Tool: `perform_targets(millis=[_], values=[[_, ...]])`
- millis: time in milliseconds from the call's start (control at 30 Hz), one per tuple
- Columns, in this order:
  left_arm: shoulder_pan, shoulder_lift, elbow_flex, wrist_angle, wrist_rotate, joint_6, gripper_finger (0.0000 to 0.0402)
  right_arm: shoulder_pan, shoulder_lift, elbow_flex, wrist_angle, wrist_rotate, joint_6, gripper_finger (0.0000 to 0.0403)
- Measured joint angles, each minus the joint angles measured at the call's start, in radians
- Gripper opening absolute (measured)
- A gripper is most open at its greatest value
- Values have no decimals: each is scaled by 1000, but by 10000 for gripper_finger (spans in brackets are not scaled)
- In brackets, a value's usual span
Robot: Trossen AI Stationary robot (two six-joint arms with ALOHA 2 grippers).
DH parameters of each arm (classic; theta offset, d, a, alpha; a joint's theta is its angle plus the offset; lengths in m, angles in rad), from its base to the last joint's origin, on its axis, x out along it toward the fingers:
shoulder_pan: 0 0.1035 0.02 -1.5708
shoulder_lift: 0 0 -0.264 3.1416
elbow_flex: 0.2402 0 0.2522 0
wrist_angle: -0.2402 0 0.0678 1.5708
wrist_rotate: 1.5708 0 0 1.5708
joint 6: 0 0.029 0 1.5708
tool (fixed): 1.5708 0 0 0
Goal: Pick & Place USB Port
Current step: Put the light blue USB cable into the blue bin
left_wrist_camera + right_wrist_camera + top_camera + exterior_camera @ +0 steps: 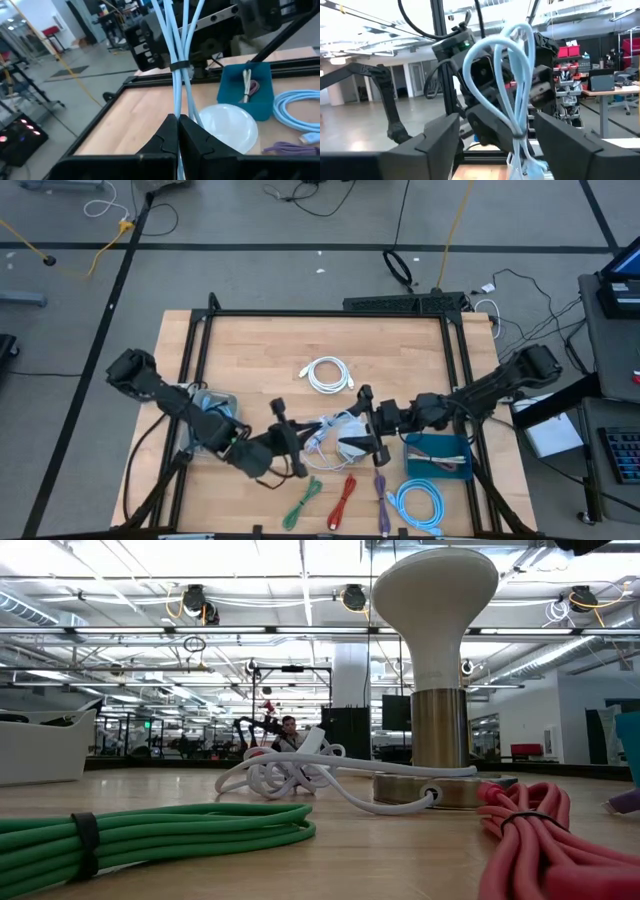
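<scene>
A pale blue cable bundle [330, 430] with a black tie [180, 65] hangs between my two grippers over the middle of the table. My left gripper [300, 442] [178, 120] is shut on it. My right gripper [368, 425] [500, 145] faces it, open, one finger on each side of the bundle's loop [505, 75], touching nothing. Under them stands the USB port [352, 446], a white dome [435, 600] on a metal stem, resting on its round base [430, 790], where a white cable ends. My left gripper pinches the bundle's strands [176, 107] between its two shut fingers, a short way from the black tie. The fingers come nearly level from the table's left. The bundle runs on past the fingertips toward my right gripper, above the USB port's dome.
A blue bin [440, 455] stands to the right of the USB port. Green [303, 502], red [345, 498], purple [382, 490] and light blue [420, 505] cable bundles lie along the near edge. A white coil [328, 375] lies farther back, another bin [212, 408] at left.
</scene>
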State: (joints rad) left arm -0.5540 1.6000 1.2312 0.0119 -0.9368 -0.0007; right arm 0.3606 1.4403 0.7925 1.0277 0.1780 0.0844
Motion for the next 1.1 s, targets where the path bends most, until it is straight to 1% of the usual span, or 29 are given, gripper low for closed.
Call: perform_targets(millis=[67,133,233,300,367,433,500,533,600,667,733,833,900,1000,1100], values=[[20,0,0,11,38,-2,0,-1,14,0,35,0,-17,268],[34,0,0,19,61,-2,0,-1,20,0,58,0,-19,269],[45,0,0,30,97,-3,0,-1,19,0,60,3,-23,248],[43,0,0,34,99,-4,0,-1,19,0,52,3,-29,218],[38,0,0,42,100,-4,2,-1,20,0,44,3,-40,173],[32,0,0,50,101,1,8,-1,19,1,30,3,-45,114],[22,0,0,50,105,8,15,-1,19,1,14,4,-58,44],[17,0,0,48,116,14,20,-1,19,1,6,4,-70,24],[5,-1,0,26,166,15,27,0,8,1,-41,21,-72,16],[-11,-1,0,-26,214,-12,33,4,-29,1,-145,55,-73,12],[-37,-2,1,-118,240,-63,40,14,-80,1,-235,104,-84,8],[-79,-2,1,-284,254,-191,51,56,-190,1,-356,234,-133,7],[-100,-2,1,-389,252,-291,57,96,-279,12,-483,336,-161,7],[-125,-2,1,-516,232,-421,61,159,-404,84,-785,477,-125,7],[-155,-2,1,-574,206,-498,62,234,-468,193,-1159,604,28,7]])
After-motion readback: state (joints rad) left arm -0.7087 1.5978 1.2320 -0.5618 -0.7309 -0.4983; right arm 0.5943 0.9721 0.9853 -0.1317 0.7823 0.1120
